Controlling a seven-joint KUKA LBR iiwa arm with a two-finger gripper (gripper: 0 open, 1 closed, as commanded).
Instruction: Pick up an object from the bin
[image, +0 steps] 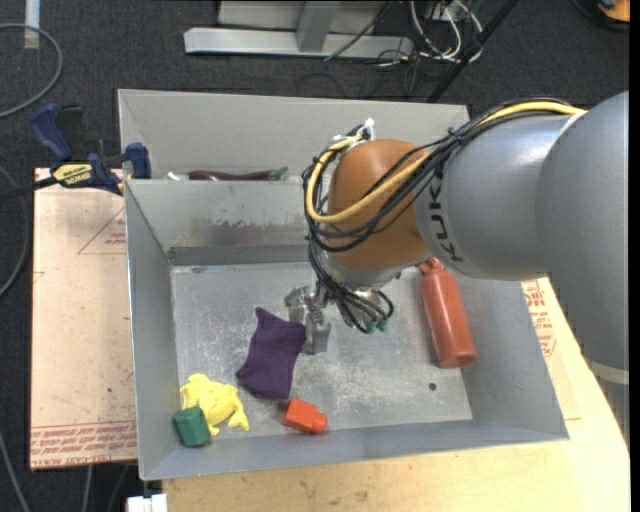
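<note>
- Grey metal claw (313, 325) hangs low over the middle of the bin floor, straight beneath the arm's rounded orange wrist cover (370, 210). From this angle I cannot tell whether it is open or closed, and nothing shows gripped in it.
- Yellow and black cables (322, 190) loop round the left side of the orange cover and run back along the thick grey arm (540, 190), which comes in from the right.
- Purple cloth (270, 362), crumpled into a rough wedge, is the thing nearest the claw. It lies just to the left of the claw and toward the front wall. The claw's tip stands at the cloth's upper right edge, and whether the two touch is unclear.
- Orange-red block (305, 416), small and lying flat, sits just beside the cloth's lower end, close to the front wall and apart from the claw.
- Yellow soft toy (215, 400) lies left of the cloth's lower end, in the front left corner of the floor.
- Green block (191, 427) sits just beside the toy at its lower left, the thing farthest left on the floor.
- Red-orange bottle (447, 318) lies lengthwise along the right side of the floor, right of the claw and apart from it. Its narrow end points toward the back, where the arm overhangs it.
- Grey bin (150, 300) has sloping metal walls, and its floor is scuffed pale round the cloth.
</note>
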